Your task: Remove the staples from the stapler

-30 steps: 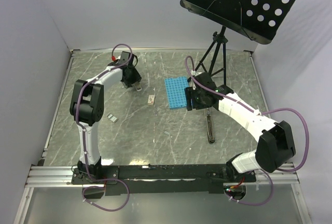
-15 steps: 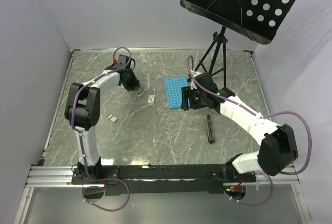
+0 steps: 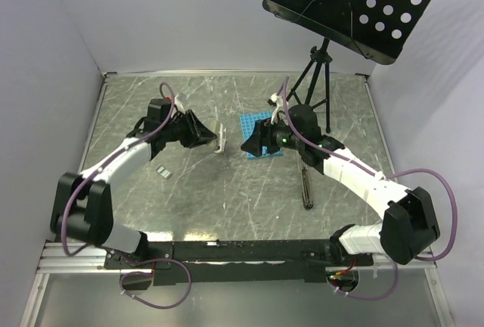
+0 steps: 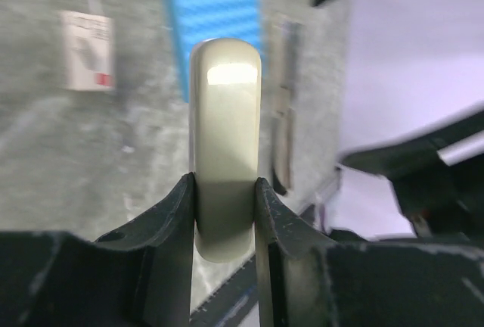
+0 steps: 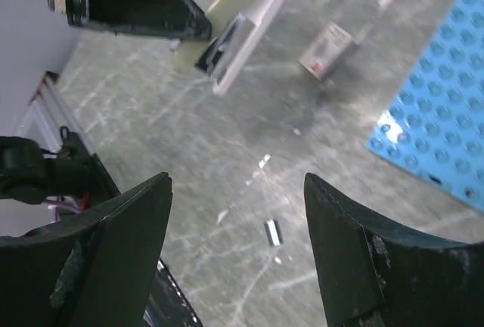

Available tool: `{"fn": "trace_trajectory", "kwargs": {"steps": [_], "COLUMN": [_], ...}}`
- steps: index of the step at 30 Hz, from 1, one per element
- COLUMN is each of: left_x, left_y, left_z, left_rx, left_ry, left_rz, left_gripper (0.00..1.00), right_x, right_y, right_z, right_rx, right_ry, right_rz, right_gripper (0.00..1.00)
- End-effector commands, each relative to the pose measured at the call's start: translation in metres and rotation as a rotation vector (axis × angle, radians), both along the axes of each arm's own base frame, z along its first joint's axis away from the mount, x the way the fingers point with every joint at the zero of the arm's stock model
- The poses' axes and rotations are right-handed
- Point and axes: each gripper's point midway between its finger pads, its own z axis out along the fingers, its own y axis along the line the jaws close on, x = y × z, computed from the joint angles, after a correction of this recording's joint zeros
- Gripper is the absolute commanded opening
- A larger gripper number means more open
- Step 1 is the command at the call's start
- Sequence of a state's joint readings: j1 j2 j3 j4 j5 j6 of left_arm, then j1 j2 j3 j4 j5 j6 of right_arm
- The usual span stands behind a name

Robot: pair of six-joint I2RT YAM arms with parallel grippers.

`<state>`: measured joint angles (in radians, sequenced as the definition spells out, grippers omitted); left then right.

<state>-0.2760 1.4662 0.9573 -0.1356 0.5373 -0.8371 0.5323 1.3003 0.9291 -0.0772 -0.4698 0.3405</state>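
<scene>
**Operator:** Report arm pose and stapler location.

**Technician:** Both arms reach inward toward the blue plate. The stapler is held up off the table, beside the plate on the left arm's side. It is clamped in the left gripper, and it is apart from the right gripper. The staples lie well away from the plate, on the left arm's side.

**Operator:** Gripper condition?

**Technician:** The left gripper is clamped on the cream stapler, just beside the plate. The right gripper has its fingers spread wide and holds nothing, at the plate's edge.

the cream stapler is glossy smooth plastic, the long strip bare metal, the tabletop matt.
</scene>
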Motion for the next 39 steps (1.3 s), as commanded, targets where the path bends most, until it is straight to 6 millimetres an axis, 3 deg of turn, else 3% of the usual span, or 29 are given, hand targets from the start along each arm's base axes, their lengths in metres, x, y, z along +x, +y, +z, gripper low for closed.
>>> {"fn": "trace_trajectory", "kwargs": {"steps": [1,8,21,32,39], "left_x": [-0.015,-0.036,-0.043,-0.043,-0.043], "left_y": [-0.017,-0.018,-0.014,-0.011,-0.011], "left_z": [0.058,0.090,0.092,0.089,0.088], "left_rx": [-0.181,-0.273,-0.289,-0.268,-0.280], "left_ry": [-0.145,-0.251,-0.236,-0.228,-0.213], "left_rz": [-0.067,-0.085,-0.039,-0.010,-0.001], "left_gripper": [0.01,0.01,0.01,0.01,0.01], "right_x": [0.001,-0.002,0.003,0.013,0.016], "right_y": [0.028,0.057,0.087,0.085,0.087], "right_z": [0.024,0.029,0.012,0.003,0.005], "right_rx": [0.072,0.134,-0.029,-0.119,-0.106], "right_ry": [-0.104,-0.022,-0.056,-0.074,-0.075], "right_rz": [0.085,0.149,0.063,-0.033,-0.059], "right_gripper": [0.78,0.77,0.71,0.46,0.43]}}
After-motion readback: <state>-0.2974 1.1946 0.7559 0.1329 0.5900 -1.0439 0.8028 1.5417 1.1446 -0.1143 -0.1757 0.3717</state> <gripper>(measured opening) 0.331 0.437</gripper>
